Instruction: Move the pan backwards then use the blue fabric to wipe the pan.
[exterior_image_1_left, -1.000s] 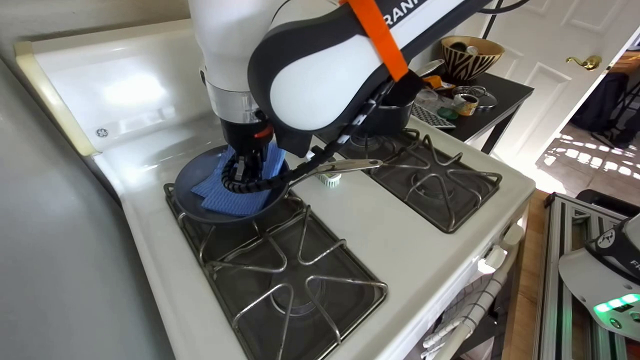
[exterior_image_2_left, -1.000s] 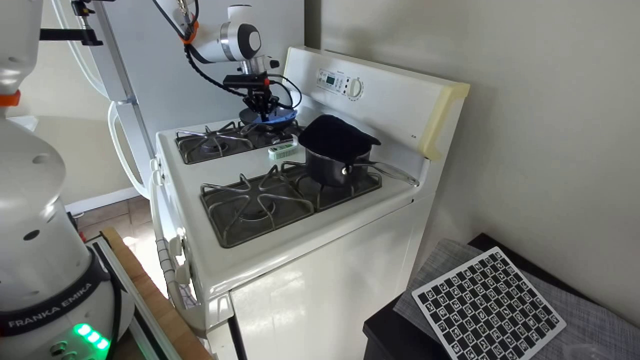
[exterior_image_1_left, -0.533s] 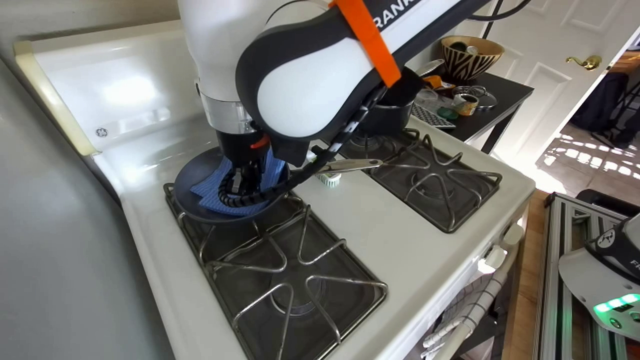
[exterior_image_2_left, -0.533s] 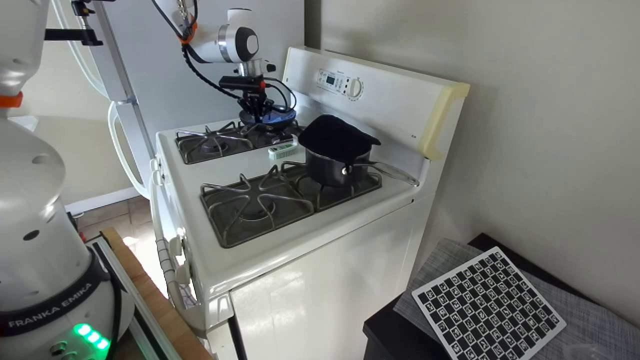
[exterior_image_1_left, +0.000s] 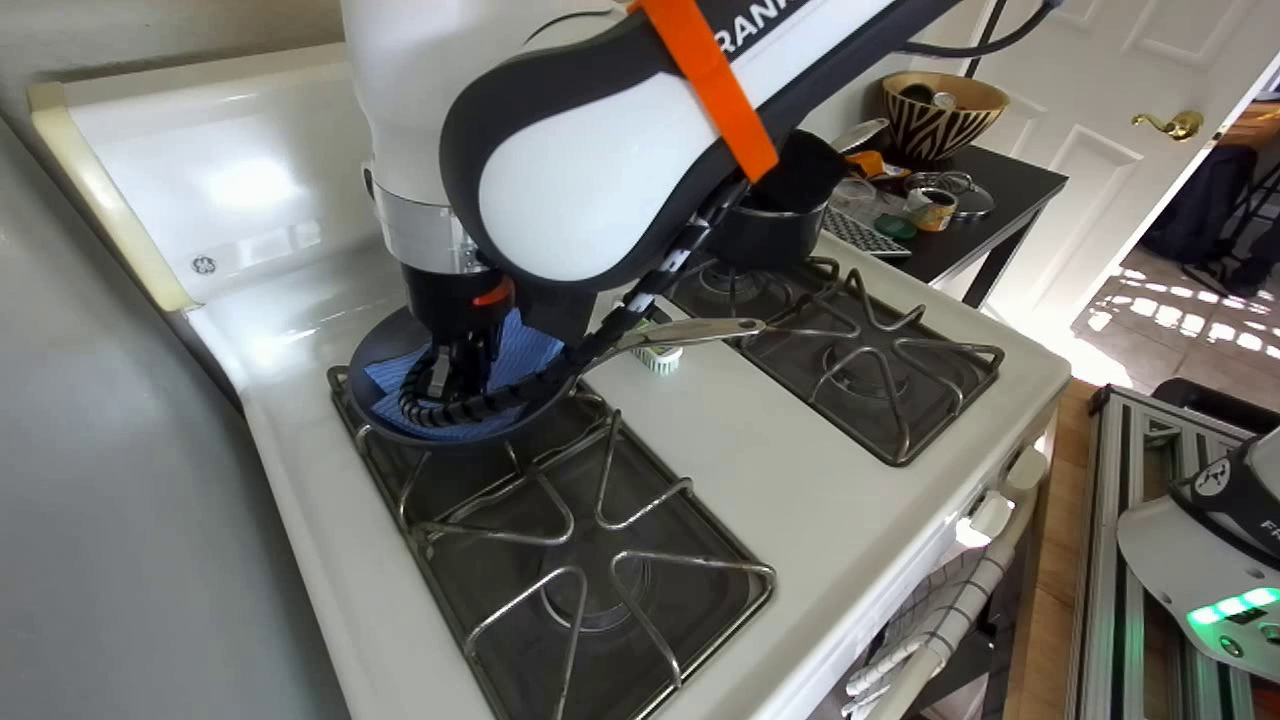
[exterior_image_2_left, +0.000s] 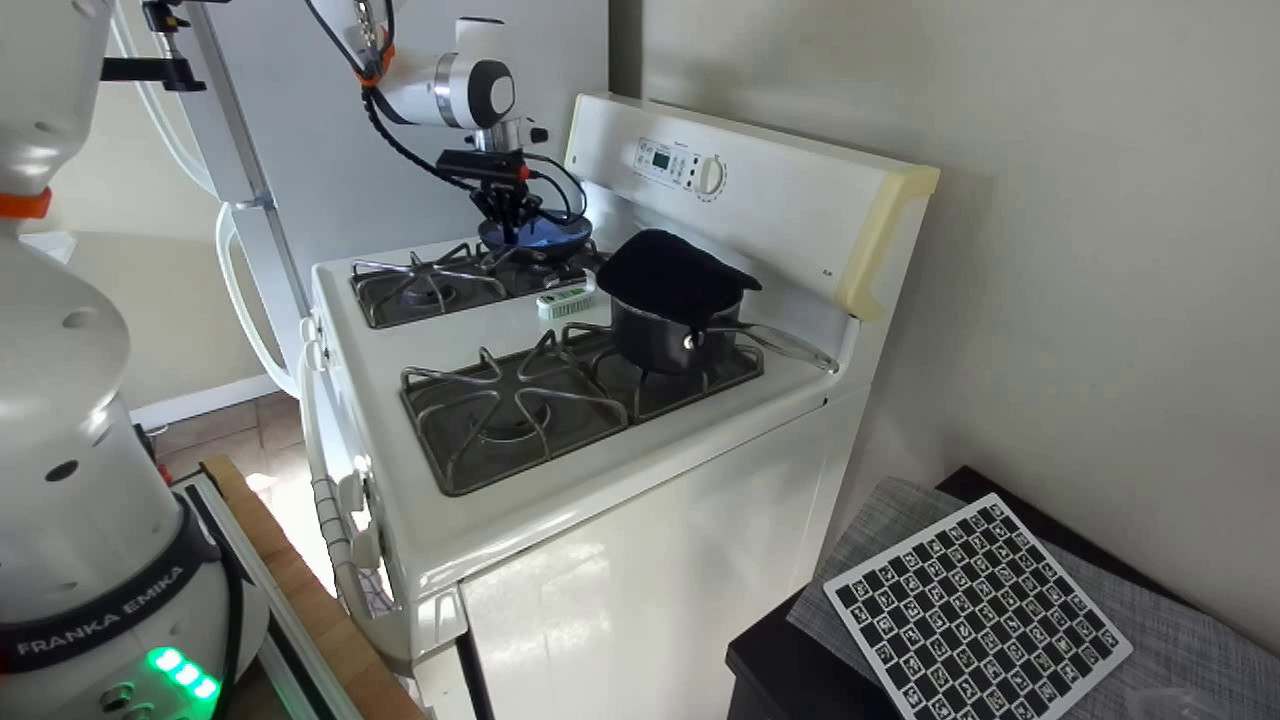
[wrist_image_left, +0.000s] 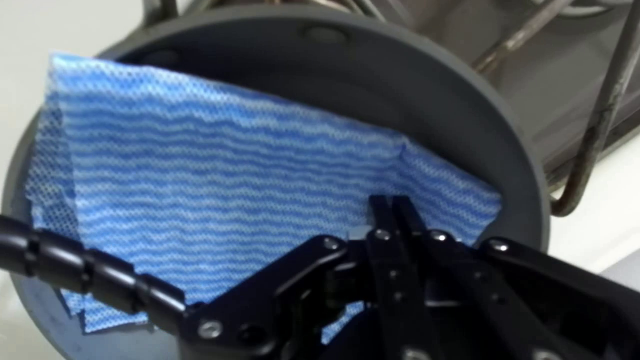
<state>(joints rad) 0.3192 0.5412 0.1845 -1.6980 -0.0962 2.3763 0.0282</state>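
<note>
The blue fabric, striped and spread out, lies inside the pan and reaches over its rim at one corner in the wrist view. My gripper points down into the pan, its two fingers together on the fabric; a crease runs from the fingertips to the cloth's edge. In an exterior view the pan sits on the back burner, its silvery handle reaching across the white middle strip. My arm partly covers the fabric there. Whatever is directly under the fingertips is hidden.
A black pot with a dark cloth over it stands on another burner. A green and white brush lies between the grates, close to the pan handle. The stove's back panel rises behind the pan, and the fridge stands beside the stove.
My gripper has slid left in both exterior views and slightly down in one, inside the pan, and the blue fabric has shifted along with it. The pan has stayed in place.
</note>
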